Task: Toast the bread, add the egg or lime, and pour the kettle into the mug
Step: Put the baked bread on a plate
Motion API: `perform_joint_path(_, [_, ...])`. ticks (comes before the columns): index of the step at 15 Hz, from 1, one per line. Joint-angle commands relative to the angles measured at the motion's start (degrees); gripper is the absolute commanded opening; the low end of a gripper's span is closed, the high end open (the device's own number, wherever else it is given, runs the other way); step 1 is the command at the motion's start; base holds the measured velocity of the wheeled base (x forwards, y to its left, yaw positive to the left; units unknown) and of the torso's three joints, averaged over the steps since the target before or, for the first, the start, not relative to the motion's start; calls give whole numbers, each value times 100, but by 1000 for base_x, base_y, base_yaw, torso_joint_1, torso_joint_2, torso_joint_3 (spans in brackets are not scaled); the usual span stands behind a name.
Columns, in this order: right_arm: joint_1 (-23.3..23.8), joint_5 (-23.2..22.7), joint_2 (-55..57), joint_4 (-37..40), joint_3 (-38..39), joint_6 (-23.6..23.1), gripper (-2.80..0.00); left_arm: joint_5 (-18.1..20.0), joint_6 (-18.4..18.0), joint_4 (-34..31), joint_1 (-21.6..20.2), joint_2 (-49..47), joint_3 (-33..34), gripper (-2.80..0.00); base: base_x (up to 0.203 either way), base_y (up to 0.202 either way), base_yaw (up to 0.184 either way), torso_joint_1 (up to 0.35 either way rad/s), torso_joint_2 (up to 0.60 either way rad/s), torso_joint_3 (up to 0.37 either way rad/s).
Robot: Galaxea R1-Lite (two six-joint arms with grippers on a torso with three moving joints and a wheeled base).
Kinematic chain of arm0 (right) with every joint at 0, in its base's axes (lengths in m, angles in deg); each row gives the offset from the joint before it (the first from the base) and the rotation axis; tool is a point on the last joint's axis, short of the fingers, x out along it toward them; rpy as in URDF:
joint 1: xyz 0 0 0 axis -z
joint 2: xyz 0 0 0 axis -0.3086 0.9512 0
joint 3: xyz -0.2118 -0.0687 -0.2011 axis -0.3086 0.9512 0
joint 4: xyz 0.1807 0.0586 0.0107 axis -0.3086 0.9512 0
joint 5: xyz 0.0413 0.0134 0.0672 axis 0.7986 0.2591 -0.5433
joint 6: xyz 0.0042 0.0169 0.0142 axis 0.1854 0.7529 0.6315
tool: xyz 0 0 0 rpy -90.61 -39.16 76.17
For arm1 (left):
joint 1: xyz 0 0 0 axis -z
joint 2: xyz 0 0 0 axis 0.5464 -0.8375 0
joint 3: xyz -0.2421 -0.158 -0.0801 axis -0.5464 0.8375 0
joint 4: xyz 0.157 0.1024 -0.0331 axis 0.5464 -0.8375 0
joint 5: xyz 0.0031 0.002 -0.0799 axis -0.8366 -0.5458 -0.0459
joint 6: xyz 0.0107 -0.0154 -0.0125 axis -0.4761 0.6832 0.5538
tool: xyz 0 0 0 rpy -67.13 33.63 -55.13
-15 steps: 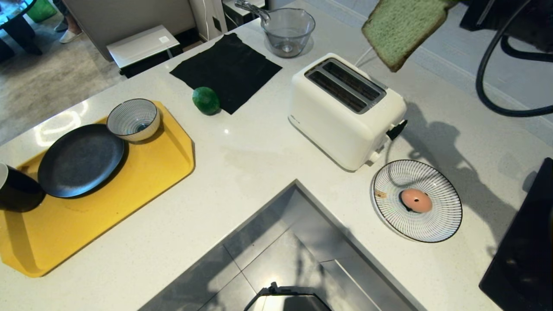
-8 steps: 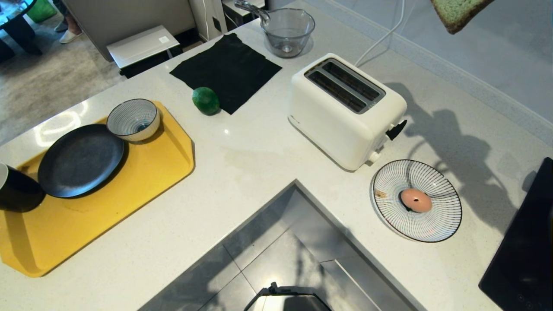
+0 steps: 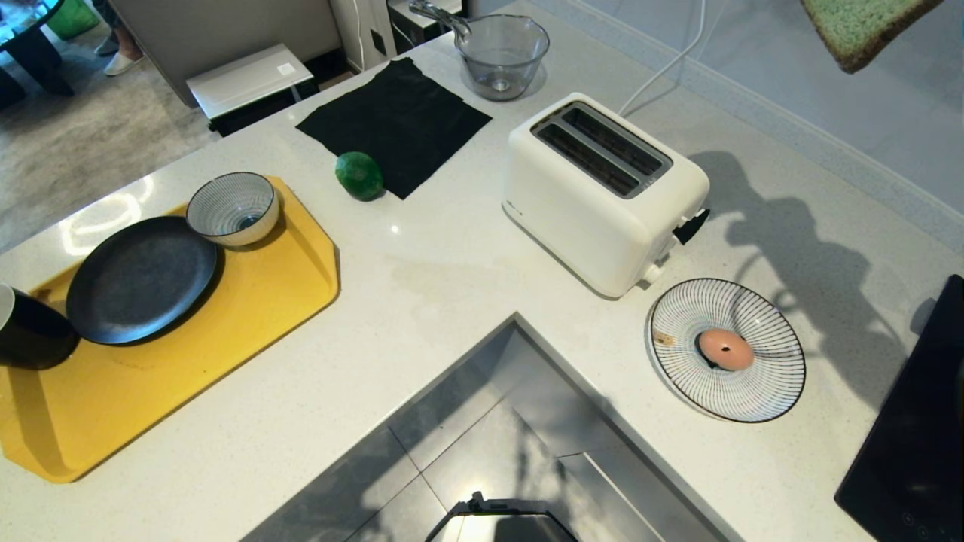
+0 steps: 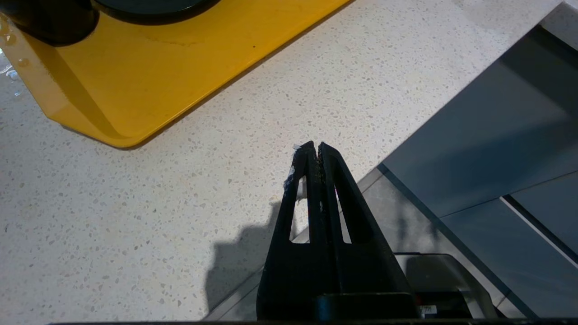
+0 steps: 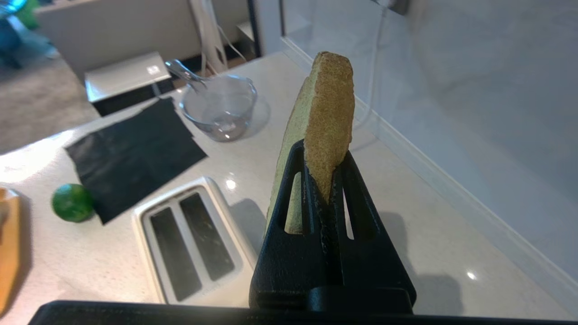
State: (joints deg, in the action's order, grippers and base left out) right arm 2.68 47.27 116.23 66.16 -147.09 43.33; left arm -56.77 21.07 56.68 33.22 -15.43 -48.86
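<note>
Bread [image 3: 866, 30] shifted up and right since a second ago, now at head view's top right corner, high above counter [image 3: 467, 278]. Right gripper [image 5: 323, 169] clamps slice edge-on, crust up, raised beyond toaster [image 5: 189, 237] with empty slots. Left gripper [image 4: 314, 149] parked, fingers pressed together, holding nothing, over counter edge near yellow tray [image 4: 149, 81].

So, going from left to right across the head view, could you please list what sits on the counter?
mug → black plate → striped bowl → lime → glass jug → toaster → egg on its striped plate.
</note>
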Motion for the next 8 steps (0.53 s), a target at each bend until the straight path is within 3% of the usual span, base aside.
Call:
perform_joint_path(1, [-5, 150, -95, 132, -19, -52, -280, 0, 5, 3, -1, 4, 88, -280, 0, 0, 0, 0, 0, 0])
perform_joint_path(8, [1, 467, -181, 212, -164, -369, -280, 0, 5, 3, -1, 4, 88, -280, 0, 0, 0, 0, 0, 0])
